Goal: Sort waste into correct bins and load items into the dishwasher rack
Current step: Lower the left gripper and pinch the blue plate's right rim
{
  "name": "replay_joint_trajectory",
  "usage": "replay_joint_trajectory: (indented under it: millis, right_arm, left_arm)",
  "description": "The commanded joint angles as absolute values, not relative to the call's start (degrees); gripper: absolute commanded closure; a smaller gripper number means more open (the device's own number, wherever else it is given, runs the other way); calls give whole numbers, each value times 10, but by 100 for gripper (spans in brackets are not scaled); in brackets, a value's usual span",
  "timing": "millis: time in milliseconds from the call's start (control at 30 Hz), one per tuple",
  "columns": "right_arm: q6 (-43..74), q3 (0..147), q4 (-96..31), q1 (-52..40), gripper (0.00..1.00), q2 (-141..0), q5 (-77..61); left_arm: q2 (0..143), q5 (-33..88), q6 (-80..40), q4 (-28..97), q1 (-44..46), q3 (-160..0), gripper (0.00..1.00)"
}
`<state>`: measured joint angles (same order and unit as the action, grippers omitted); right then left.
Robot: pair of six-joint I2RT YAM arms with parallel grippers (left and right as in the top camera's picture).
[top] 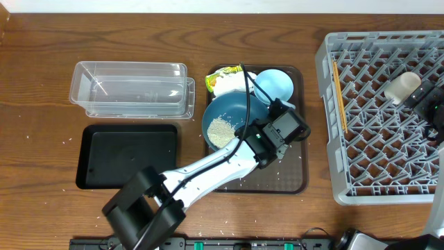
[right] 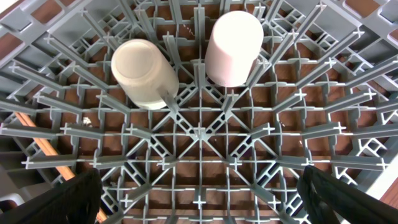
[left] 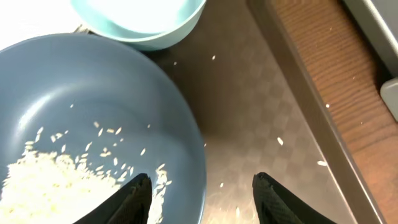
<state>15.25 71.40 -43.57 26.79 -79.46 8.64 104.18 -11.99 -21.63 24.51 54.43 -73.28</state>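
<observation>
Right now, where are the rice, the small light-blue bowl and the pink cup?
rice (left: 53, 179), left wrist view, middle of the pile.
small light-blue bowl (top: 275, 83), overhead view, its inside.
pink cup (right: 233, 50), right wrist view, its side.

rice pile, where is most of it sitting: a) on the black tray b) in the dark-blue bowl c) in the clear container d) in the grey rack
b, the rice pile lies heaped inside the dark-blue bowl, as the left wrist view shows close up.

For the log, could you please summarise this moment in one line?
left gripper open, straddling dark-blue bowl rim | right gripper open above rack
</observation>
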Motion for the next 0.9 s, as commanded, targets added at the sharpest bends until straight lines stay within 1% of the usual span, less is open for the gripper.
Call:
replay_joint_trajectory:
  millis: [0,133,300,367,467,500,667,767,867]
  right_arm:
    - [145,715,-436,270,1,-794,92]
    - [146,715,-436,270,1,-794,92]
    - [145,715,-436,270,1,-794,92]
    - [146,715,-436,270,1,-794,92]
    - [145,715,-436,270,1,-794,92]
    - [145,715,-436,270,1,-794,92]
    - [146,715,-436,270,1,-794,92]
    - [145,715,-436,270,1,-794,92]
    - [145,715,-436,270,1,-794,92]
  left_arm:
    - [1079,-123,-214,234,544,-733,42]
    - [1104,-127,-211,226,543,-733,40]
    - [1116,-127,-211,228,543,-733,40]
    - [1116,-127,-211,228,543,-733,47]
    - [1117,-127,-211,228,543,-733,61]
    - [1119,-127,-211,228,543,-733,62]
    - [1140,-127,-211,228,543,-733,63]
    - [1150,-127,-211,228,543,-733,69]
    - [1147,-127,-211,226,543,-733,72]
